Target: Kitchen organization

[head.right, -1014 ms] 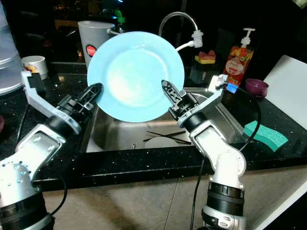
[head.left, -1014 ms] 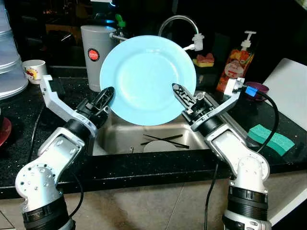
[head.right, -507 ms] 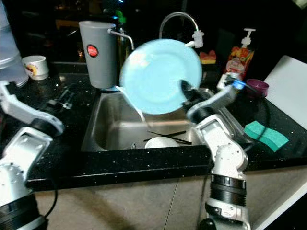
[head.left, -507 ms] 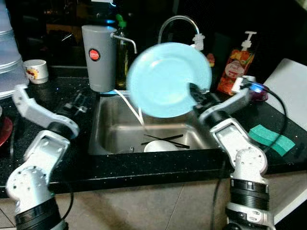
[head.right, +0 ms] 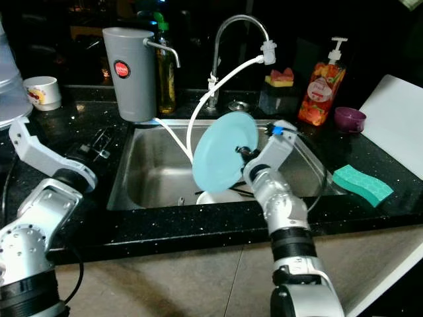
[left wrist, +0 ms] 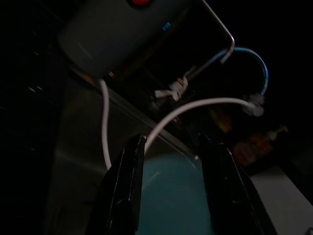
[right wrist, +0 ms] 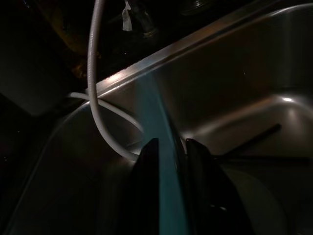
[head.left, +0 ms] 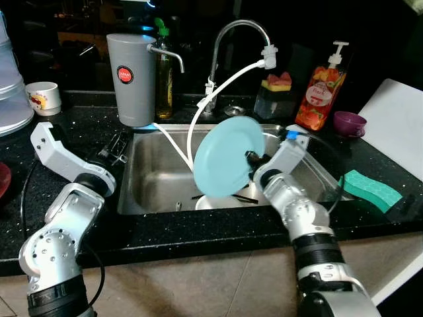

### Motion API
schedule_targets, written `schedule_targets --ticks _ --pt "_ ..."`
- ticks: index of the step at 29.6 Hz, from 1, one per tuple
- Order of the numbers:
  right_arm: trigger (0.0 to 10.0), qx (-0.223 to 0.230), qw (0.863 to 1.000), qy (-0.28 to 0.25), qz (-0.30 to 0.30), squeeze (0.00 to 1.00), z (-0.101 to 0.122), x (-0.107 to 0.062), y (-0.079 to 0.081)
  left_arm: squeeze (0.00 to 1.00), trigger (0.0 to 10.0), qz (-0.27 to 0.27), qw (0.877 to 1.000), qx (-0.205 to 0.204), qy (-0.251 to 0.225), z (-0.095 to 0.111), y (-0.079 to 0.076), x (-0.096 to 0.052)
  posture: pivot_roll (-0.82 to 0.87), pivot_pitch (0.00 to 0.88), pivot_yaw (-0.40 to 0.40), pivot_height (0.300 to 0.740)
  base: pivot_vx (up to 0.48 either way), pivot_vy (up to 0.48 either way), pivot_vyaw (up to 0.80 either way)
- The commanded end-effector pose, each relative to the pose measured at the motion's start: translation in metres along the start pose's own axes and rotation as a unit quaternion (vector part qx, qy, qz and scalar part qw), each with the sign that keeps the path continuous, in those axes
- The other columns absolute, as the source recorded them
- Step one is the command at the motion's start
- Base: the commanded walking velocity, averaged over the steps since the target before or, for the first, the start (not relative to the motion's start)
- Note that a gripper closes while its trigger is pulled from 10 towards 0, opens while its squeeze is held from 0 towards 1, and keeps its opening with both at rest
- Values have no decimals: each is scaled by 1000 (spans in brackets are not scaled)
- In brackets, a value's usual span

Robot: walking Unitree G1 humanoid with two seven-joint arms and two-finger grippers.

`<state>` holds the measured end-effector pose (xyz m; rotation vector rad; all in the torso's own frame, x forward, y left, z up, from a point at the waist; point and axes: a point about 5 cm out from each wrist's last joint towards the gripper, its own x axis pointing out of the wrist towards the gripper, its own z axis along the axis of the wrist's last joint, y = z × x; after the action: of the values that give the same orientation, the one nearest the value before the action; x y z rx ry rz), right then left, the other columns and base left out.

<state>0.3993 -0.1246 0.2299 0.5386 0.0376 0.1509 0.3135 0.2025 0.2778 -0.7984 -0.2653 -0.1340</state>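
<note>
Plate now lower over sink (right gripper alone); left gripper released.

Over the sink, the white hose loops across the back half, and the tilted blue plate in the right claw blocks the middle. Chopsticks and a white dish cover the sink's front floor. Its left half lies open.
</note>
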Motion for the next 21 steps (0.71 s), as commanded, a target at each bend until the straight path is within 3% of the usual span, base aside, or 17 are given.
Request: schedule_targets --ticks 1,4,5,6,8,11,14,17,21 --pt "10000 11 999 -29 19 1000 7 0 5 0 10000 0 1000 10 12 -6 1 2 98 72 -116 740 0 0 0" --pt "10000 23 998 -50 36 1000 13 -1 10 0 10000 -1 1000 12 13 -6 0 2 98 72 -116 740 0 0 0" --pt "10000 50 993 -80 64 0 24 -4 16 0 10000 -2 1000 14 14 -7 0 2 97 67 -117 740 0 0 0" --pt "10000 68 981 -149 100 0 52 -20 22 0 10000 -8 1000 10 21 -12 -1 2 90 69 -114 740 0 0 0" --pt "10000 69 977 -170 110 0 61 -27 24 0 10000 -11 1000 11 24 -15 -1 2 90 69 -114 740 0 0 0" --pt "10000 -23 969 -219 108 0 71 -43 30 0 10000 -23 997 55 37 -23 -7 1 81 75 -107 740 0 0 0" --pt "10000 -131 959 -230 101 0 57 -57 38 0 10000 -42 989 135 50 -33 -15 -1 77 79 -102 740 0 0 0" --pt "10000 -149 960 -219 89 0 41 -64 38 0 10000 -62 963 255 58 -47 -24 -6 74 91 -100 740 0 0 0" --pt "10000 -165 963 -202 61 0 21 -71 33 0 10000 -83 924 369 46 -69 -32 -16 65 104 -92 740 0 0 0"
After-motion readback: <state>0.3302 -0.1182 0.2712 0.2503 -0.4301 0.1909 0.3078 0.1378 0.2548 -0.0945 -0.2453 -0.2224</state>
